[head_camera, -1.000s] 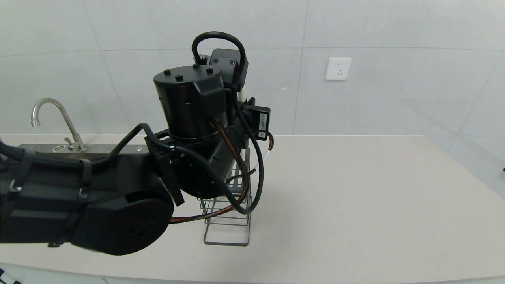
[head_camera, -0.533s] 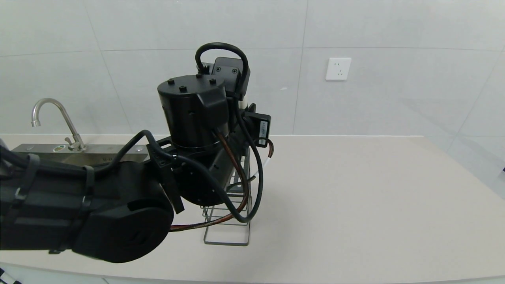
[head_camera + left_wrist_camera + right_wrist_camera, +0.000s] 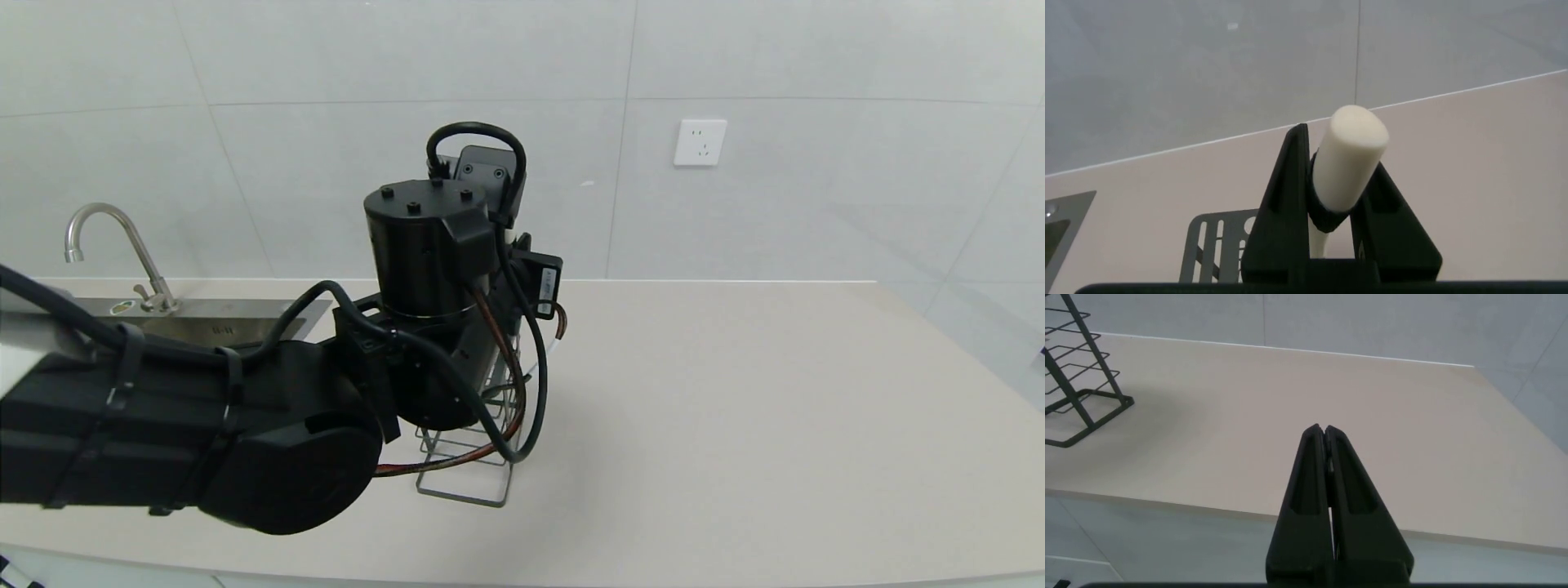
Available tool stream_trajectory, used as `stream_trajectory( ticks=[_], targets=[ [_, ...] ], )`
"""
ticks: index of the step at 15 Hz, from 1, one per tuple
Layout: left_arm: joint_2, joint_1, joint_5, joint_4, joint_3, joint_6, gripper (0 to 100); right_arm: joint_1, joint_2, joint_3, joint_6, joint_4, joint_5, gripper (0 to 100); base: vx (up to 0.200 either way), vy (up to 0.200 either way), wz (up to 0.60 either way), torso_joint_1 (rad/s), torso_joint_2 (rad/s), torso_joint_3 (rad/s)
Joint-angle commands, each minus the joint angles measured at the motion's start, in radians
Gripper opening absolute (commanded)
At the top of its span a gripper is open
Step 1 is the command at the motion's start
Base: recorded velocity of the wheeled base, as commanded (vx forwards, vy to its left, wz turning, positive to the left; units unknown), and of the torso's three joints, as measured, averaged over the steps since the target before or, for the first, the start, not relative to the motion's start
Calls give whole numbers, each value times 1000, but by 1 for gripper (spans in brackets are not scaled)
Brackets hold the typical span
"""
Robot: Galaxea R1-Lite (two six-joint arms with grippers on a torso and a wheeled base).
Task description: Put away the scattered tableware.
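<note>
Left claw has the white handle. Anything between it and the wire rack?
Nothing visible. The white handle is clamped in the left claw, the wire rack close beyond it; in the head view the left arm hides the gap.

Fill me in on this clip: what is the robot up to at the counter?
The left gripper is clamped on a cream-coloured utensil handle, rounded end up, and holds it above the wire rack on the countertop, beside the sink. The utensil's lower end is hidden, so I cannot tell whether it is already inside the rack. The right gripper is shut and empty, off to the side near the counter's front edge.
</note>
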Motion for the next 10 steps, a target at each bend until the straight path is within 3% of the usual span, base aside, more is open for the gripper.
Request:
stream_trajectory(
  ticks=[1, 6, 10],
  targets=[
    [21, 19, -2, -4, -2, -2, 0, 0, 1, 0, 0, 0, 0, 0, 0, 0, 0, 0, 0, 0],
    [52, 32, -10, -18, -2, -24, 0, 0, 1, 0, 0, 0, 0, 0, 0, 0, 0, 0, 0, 0],
    [70, 38, -13, -18, 0, -103, 0, 0, 1, 0, 1, 0, 0, 0, 0, 0, 0, 0, 0, 0]
  ],
)
